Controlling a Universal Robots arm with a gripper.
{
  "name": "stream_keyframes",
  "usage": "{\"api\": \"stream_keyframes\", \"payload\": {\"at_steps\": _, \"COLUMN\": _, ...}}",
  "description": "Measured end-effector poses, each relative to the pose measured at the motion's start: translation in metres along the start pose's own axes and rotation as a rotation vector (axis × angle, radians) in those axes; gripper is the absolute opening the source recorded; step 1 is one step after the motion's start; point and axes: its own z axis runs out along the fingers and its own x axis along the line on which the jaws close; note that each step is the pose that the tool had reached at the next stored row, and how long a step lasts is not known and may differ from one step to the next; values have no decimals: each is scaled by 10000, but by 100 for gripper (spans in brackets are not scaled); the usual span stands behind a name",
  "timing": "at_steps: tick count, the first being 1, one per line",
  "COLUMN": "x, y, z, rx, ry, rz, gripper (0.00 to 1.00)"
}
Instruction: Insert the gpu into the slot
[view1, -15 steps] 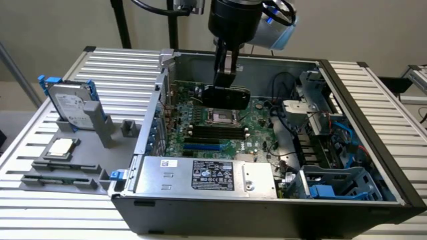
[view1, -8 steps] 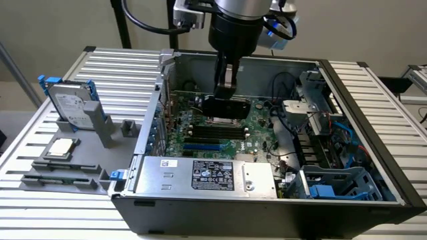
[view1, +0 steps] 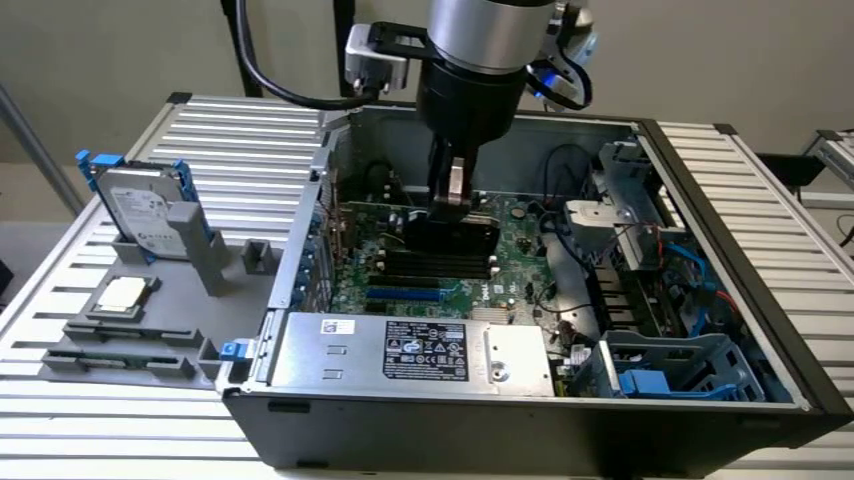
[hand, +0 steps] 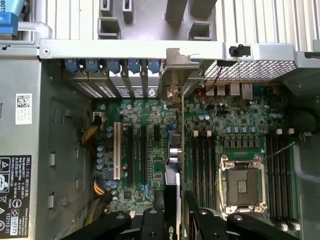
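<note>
My gripper (view1: 451, 205) hangs inside the open computer case, shut on the gpu (view1: 451, 235), a flat black card held upright on edge above the green motherboard (view1: 350, 280). The slot (view1: 404, 295), a narrow bright-blue strip, lies on the board just in front of the card, toward the power supply. From the wrist view the gpu (hand: 173, 182) appears edge-on between the black fingers (hand: 202, 222), its silver bracket (hand: 175, 70) by the case's rear wall. Whether the card touches the board I cannot tell.
A silver power supply (view1: 414, 350) fills the case's front. Beside the card lie black memory slots (hand: 204, 160) and the square silver socket (hand: 242, 186). A white slot (hand: 117, 150) and black slots lie on its other side. Outside the case, a hard drive (view1: 140, 210) stands in a grey holder.
</note>
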Motion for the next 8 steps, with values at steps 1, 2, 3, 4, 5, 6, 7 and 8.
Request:
{"api": "stream_keyframes", "payload": {"at_steps": 1, "x": 13, "y": -2, "z": 18, "rx": 0, "ry": -15, "rz": -1, "gripper": 26}}
{"api": "stream_keyframes", "payload": {"at_steps": 2, "x": 25, "y": -5, "z": 37, "rx": 0, "ry": -27, "rz": -3, "gripper": 26}}
{"api": "stream_keyframes", "payload": {"at_steps": 3, "x": 33, "y": -6, "z": 53, "rx": -1, "ry": -32, "rz": -3, "gripper": 26}}
{"api": "stream_keyframes", "payload": {"at_steps": 4, "x": 39, "y": -7, "z": 70, "rx": -2, "ry": -34, "rz": -2, "gripper": 26}}
{"api": "stream_keyframes", "payload": {"at_steps": 5, "x": 41, "y": -7, "z": 88, "rx": -2, "ry": -38, "rz": -2, "gripper": 26}}
{"api": "stream_keyframes", "payload": {"at_steps": 6, "x": 42, "y": -4, "z": 106, "rx": -1, "ry": -39, "rz": -3, "gripper": 26}}
{"api": "stream_keyframes", "payload": {"at_steps": 7, "x": 44, "y": 3, "z": 125, "rx": 0, "ry": -41, "rz": -4, "gripper": 26}}
{"api": "stream_keyframes", "payload": {"at_steps": 8, "x": 46, "y": 16, "z": 145, "rx": 2, "ry": -42, "rz": -5, "gripper": 26}}
